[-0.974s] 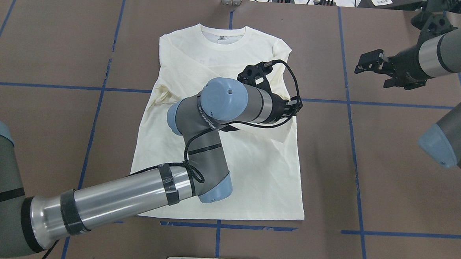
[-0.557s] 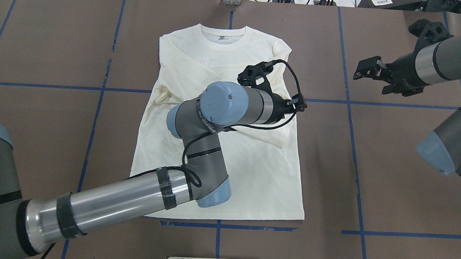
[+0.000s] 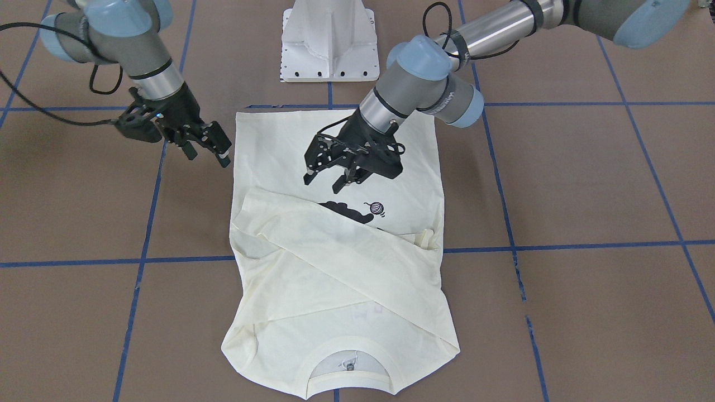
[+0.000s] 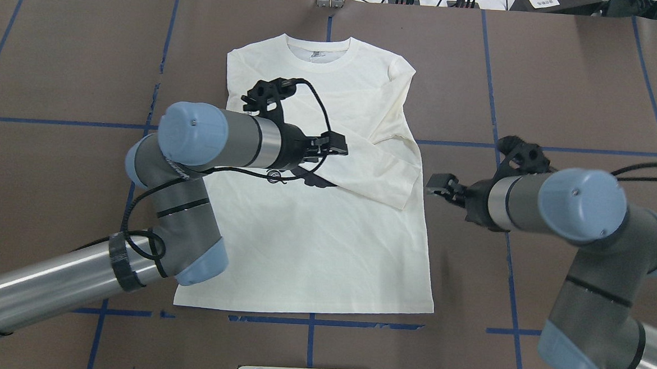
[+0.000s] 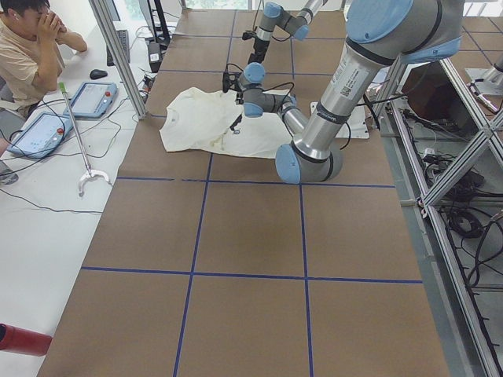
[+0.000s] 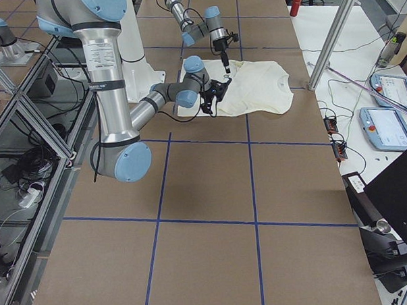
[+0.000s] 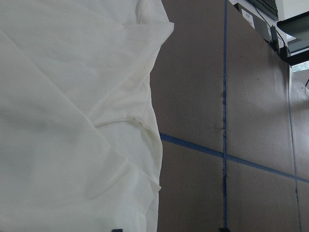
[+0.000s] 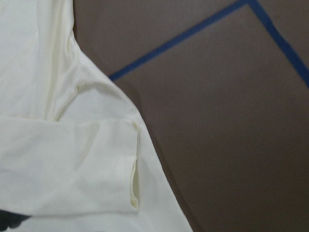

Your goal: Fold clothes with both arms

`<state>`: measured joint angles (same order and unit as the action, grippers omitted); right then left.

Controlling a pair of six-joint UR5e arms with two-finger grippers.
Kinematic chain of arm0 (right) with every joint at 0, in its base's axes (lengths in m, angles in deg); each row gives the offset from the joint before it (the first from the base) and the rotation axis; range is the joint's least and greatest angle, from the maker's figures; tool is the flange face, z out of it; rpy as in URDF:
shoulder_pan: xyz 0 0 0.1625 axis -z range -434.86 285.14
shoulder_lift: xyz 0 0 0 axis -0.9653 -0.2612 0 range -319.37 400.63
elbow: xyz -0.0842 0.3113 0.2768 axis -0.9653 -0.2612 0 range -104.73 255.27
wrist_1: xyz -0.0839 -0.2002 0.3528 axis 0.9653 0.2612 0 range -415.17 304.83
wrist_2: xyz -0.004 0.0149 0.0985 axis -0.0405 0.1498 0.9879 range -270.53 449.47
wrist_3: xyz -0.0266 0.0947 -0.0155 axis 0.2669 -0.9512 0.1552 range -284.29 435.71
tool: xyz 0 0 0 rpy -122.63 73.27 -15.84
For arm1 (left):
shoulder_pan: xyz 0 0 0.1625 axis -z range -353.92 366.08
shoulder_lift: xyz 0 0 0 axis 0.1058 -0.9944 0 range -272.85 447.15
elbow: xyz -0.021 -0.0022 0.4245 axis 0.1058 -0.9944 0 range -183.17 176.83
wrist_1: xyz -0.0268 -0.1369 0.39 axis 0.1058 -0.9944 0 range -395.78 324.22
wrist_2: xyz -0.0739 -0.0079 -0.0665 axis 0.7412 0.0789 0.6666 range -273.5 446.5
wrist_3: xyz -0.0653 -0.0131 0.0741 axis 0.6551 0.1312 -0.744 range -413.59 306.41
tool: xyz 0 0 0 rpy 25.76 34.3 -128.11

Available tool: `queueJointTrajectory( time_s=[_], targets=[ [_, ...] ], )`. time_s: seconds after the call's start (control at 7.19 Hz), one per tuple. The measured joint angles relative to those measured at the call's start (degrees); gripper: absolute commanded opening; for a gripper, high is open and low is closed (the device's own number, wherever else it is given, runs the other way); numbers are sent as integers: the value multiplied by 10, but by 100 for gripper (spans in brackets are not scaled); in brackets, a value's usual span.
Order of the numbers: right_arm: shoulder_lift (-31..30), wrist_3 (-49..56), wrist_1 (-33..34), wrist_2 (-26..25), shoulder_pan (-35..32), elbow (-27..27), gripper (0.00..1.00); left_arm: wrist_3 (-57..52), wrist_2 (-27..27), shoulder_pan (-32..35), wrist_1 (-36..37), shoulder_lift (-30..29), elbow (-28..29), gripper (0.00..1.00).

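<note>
The cream long-sleeved T-shirt (image 4: 314,251) lies flat mid-table, collar away from the robot, both sleeves folded across the chest. The black cat print (image 3: 346,211) and yarn ball (image 3: 377,208) partly show below the sleeves. My left gripper (image 3: 325,181) hovers open and empty over the shirt's middle, also seen in the overhead view (image 4: 339,145). My right gripper (image 3: 208,152) is open and empty just beside the shirt's right edge, also seen in the overhead view (image 4: 436,184). The right wrist view shows a sleeve cuff (image 8: 135,164) at that edge. The left wrist view shows the shirt's edge (image 7: 72,121).
The brown table (image 4: 563,95) carries a grid of blue tape lines. The white pedestal base (image 3: 329,44) stands at the robot's edge. A seated operator (image 5: 23,47) and control tablets (image 5: 90,98) are beyond the table's far side.
My left gripper has drawn back from the shirt's right edge to over its middle. My right arm has swung in from the far right to the shirt's right edge.
</note>
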<state>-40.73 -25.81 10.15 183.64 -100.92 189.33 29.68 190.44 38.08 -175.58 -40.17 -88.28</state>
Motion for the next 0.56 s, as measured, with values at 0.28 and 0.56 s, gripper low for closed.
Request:
queueJointTrajectory(
  time_s=[0.28, 0.56],
  targets=[
    [-10, -111, 53, -100, 124, 42, 84, -23, 25, 16, 9, 44, -23, 69],
    [-14, -207, 136, -186, 216, 65, 77, -25, 28, 25, 22, 52, -27, 70]
  ],
)
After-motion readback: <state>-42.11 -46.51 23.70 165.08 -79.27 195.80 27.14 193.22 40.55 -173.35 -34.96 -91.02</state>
